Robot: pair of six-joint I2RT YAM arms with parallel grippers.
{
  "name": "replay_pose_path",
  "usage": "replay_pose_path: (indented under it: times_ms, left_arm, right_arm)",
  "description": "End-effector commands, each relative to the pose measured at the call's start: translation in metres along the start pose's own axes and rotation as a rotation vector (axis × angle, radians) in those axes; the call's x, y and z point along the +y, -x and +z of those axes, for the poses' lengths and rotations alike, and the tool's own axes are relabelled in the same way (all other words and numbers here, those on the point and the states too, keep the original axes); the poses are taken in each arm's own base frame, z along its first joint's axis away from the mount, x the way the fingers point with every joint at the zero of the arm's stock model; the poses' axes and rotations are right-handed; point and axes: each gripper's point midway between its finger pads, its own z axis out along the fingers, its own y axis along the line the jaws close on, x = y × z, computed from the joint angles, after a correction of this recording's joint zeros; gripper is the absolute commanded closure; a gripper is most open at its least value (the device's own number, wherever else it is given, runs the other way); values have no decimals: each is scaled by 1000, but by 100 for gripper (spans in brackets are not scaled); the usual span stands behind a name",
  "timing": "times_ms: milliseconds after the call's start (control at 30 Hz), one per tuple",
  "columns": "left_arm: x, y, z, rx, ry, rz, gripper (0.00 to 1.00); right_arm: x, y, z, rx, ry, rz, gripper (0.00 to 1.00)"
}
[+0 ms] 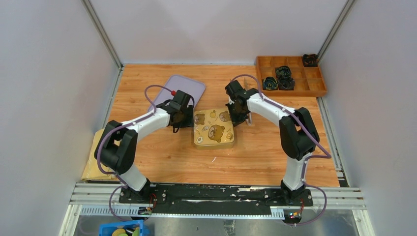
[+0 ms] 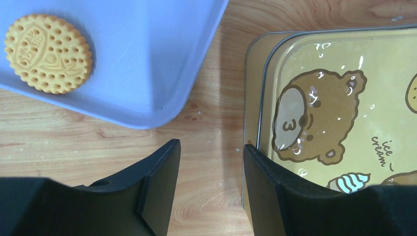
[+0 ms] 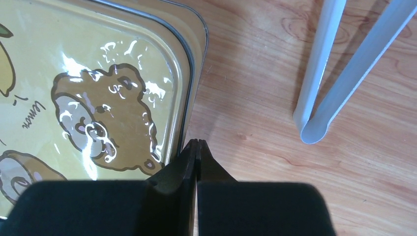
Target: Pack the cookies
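Note:
One round orange-yellow cookie [image 2: 48, 53] lies on the lavender tray [image 2: 147, 59]; in the top view my left arm hides it. The square yellow tin [image 1: 214, 129] with bear pictures sits mid-table with its lid on. My left gripper [image 2: 211, 147] is open and empty over bare wood between the tray and the tin's left edge [image 2: 253, 98], its right finger [image 2: 275, 191] at that edge. My right gripper [image 3: 197, 143] is shut and empty, tips at the tin's right edge [image 3: 189, 88].
Pale tongs [image 3: 334, 64] lie on the wood just right of the right gripper. A wooden divided box [image 1: 290, 74] with dark items stands at the back right. A tan pad [image 1: 96, 157] lies at the left table edge. Grey walls enclose the table.

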Motion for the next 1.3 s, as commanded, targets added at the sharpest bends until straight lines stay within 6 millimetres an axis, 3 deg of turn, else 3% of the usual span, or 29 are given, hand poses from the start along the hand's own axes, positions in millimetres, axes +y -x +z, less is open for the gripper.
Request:
replay_pose_path:
  times_ms: [0, 333, 400, 633, 833, 933, 1067, 1267]
  left_arm:
    - [-30, 23, -9, -66, -92, 25, 44]
    - [-28, 17, 6, -39, -77, 34, 44]
    - [-25, 18, 6, -48, -64, 41, 44]
    - [-1, 44, -20, -175, 63, 32, 38]
    - [16, 54, -35, -227, 151, 7, 33]
    - [24, 57, -44, -254, 193, -4, 33]
    - [32, 62, -61, -298, 220, -15, 35]
    - [24, 76, -98, -377, 146, -24, 38]
  right_arm:
    - [17, -11, -11, 0, 28, -8, 100]
    - [4, -27, -6, 31, -29, 19, 100]
    - [-7, -26, -10, 13, -89, 33, 100]
    - [-31, -21, -36, -52, -218, 58, 99]
    - [-47, -18, -56, -104, -304, 85, 98]
    - [-54, -4, -70, -150, -343, 58, 97]
    - [-42, 32, -84, -211, -300, 0, 100]
    - [-9, 91, -72, -246, -190, -47, 100]
